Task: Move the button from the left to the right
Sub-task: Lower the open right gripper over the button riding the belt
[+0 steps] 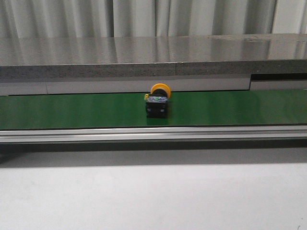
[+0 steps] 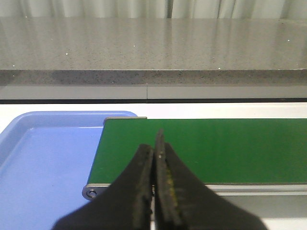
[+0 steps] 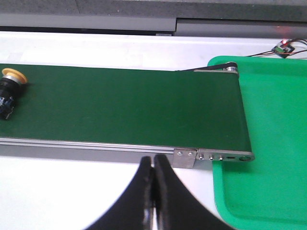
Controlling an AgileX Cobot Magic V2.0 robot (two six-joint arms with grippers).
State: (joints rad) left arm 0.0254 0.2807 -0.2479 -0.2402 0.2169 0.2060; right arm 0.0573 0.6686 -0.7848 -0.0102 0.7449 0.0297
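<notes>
The button (image 1: 158, 101) is seen lying on its side on the green belt (image 1: 72, 109), roughly midway along the stretch shown in the front view, its yellow cap turned toward the far side. In the right wrist view it appears at the far end of the belt from the green tray (image 3: 268, 143), well apart from it. It is gripped by nothing.

The left gripper (image 2: 154, 158) is held above the belt's end beside the blue tray (image 2: 43, 163); its jaws are pressed together and nothing is held between them. The right gripper (image 3: 153, 167) is poised just in front of the belt's rail, near the green tray, with its jaws likewise closed and empty.

The task is judged to be partly done: the button has been placed on the belt and stands about halfway across. The remaining stretch to the right end is yet to be covered, and delivery into the green tray is still outstanding, whether by the belt or by the right gripper.
</notes>
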